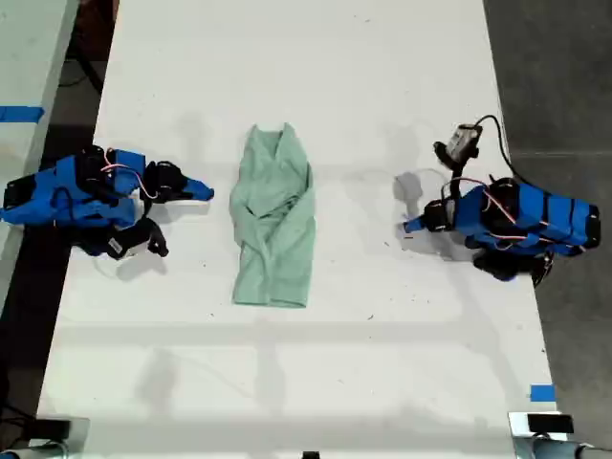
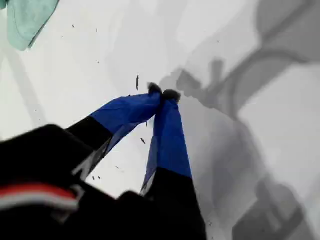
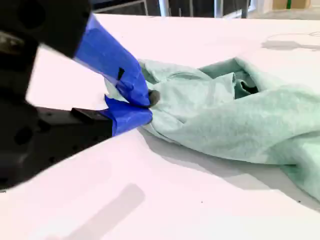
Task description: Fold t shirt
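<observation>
The t shirt (image 1: 275,220), pale mint green, lies bundled lengthwise in the middle of the white table (image 1: 316,382), with its collar end toward the far edge. My second gripper (image 1: 206,192) is shut at the exterior view's left, its tips a short way from the shirt's side and holding nothing. In the second wrist view the t shirt (image 3: 225,115) fills the space just beyond the second gripper (image 3: 149,106). My first gripper (image 1: 411,227) is shut at the exterior view's right, farther from the cloth. Only a corner of the t shirt (image 2: 25,17) shows past the first gripper (image 2: 162,93).
A small grey device with a black cable (image 1: 464,142) sits beside the arm at the exterior view's right. A blue tape mark (image 1: 541,392) lies near the table's front corner at that side. Dark floor borders both long table edges.
</observation>
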